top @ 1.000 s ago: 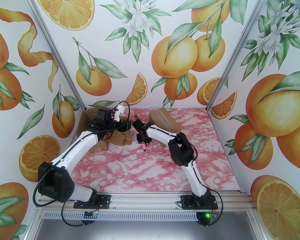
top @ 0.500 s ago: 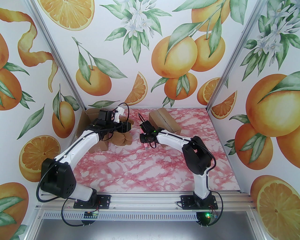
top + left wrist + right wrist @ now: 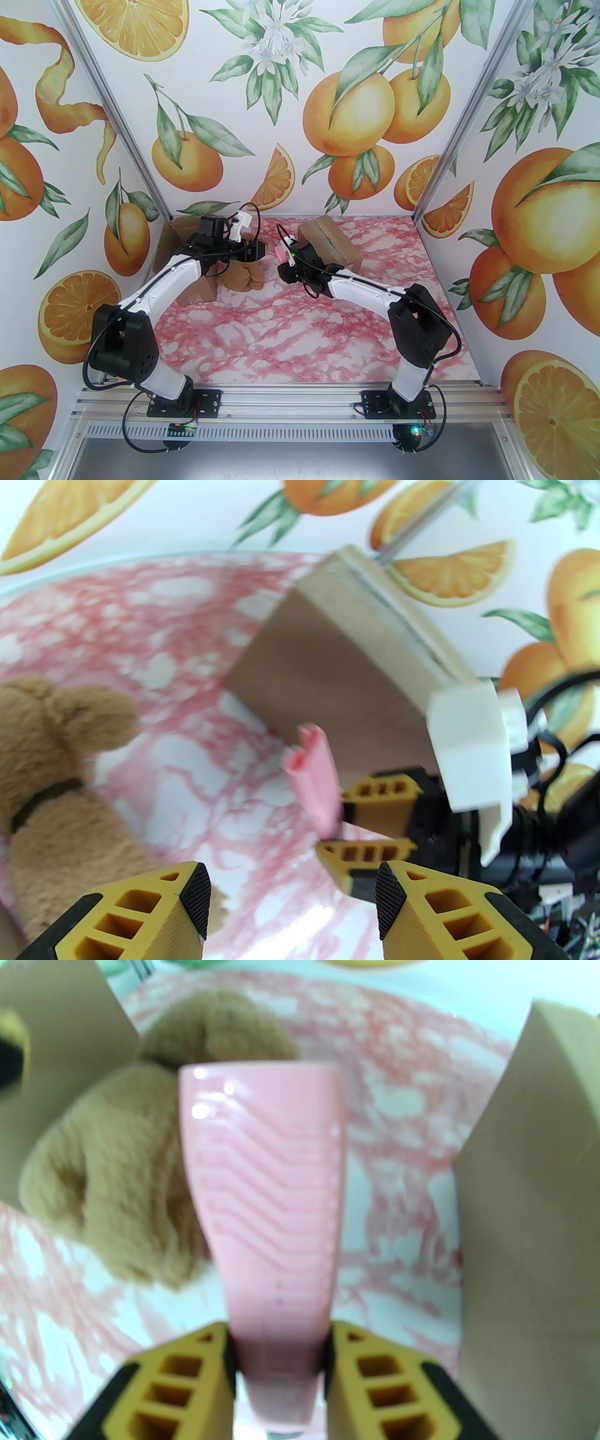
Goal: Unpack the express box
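One cardboard box (image 3: pixel 187 262) stands open at the back left, largely hidden behind my left arm. A second cardboard box (image 3: pixel 328 241), shut with a taped seam, sits at the back centre (image 3: pixel 347 667) (image 3: pixel 539 1194). A brown plush bear (image 3: pixel 243 276) lies on the table between them (image 3: pixel 56 761) (image 3: pixel 117 1185). My right gripper (image 3: pixel 282 263) (image 3: pixel 280 1372) is shut on a pink ridged tool (image 3: pixel 280 253) (image 3: pixel 267 1203) (image 3: pixel 314 775), held up beside the shut box. My left gripper (image 3: pixel 261 249) (image 3: pixel 293 902) hovers open over the bear, nothing between its fingers.
The pink marbled table (image 3: pixel 290 337) lies in front of the boxes. Printed orange-pattern walls close in the back and both sides. The two grippers sit close together near the back centre. An aluminium rail (image 3: pixel 290 403) carries both arm bases at the near edge.
My right arm's elbow swung out to the right, and its gripper turned the pink tool from pointing down to pointing up toward the back left. The left arm shifted slightly.
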